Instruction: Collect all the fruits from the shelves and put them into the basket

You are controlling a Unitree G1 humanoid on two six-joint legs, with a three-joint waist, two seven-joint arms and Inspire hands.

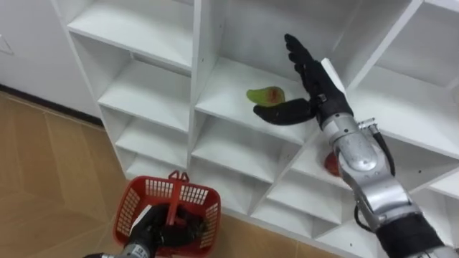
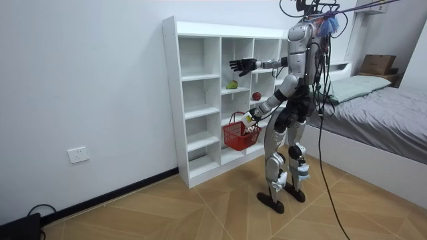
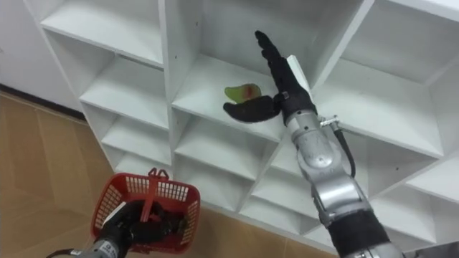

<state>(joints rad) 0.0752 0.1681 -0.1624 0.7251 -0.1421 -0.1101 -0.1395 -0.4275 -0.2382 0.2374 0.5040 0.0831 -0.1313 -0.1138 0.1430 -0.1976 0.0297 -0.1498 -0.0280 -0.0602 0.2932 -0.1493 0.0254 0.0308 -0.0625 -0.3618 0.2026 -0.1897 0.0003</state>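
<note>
White closet (image 1: 154, 93) of open compartments, standing on a wood floor (image 1: 43, 165). Green fruit (image 1: 265, 94) with a red patch, lying on a shelf of the middle column. Right hand (image 1: 319, 89) reached into that same compartment, just right of the green fruit: fingers straight and together, pointing to the far end, thumb spread wide on the near side of the fruit, perhaps touching it. Red fruit (image 1: 331, 165) one shelf lower in the column to the right, partly hidden by the forearm. Red basket (image 1: 140, 197) low on the left, near the closet's foot; left hand (image 1: 152, 231) closed round its handle (image 1: 172, 204); no contents seen.
</note>
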